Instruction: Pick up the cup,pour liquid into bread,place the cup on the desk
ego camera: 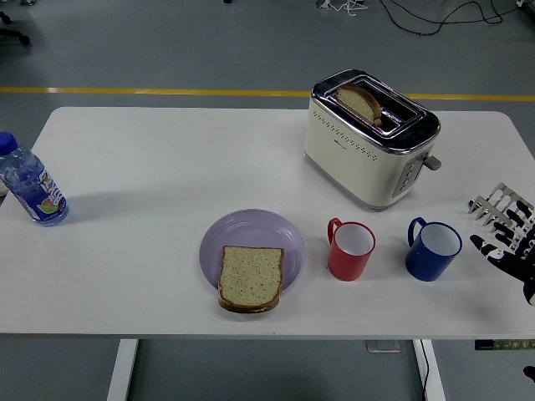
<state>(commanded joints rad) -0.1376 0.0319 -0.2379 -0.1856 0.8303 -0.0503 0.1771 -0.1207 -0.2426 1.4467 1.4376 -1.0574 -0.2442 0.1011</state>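
I'm at the pick-up: my right hand point(506, 238), fingers point(499, 200) spread and empty, must reach left to the blue cup point(434, 249).

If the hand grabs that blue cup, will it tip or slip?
The blue cup looks squat with an upright, wide base, so it probably won't tip easily. Its glossy wall may be slippery for the right hand. It looks empty, though its weight is uncertain.

White table point(150, 167) carries bottle point(32, 181), toaster point(368, 138), plate point(251, 236), red cup point(351, 249), blue cup point(433, 248).
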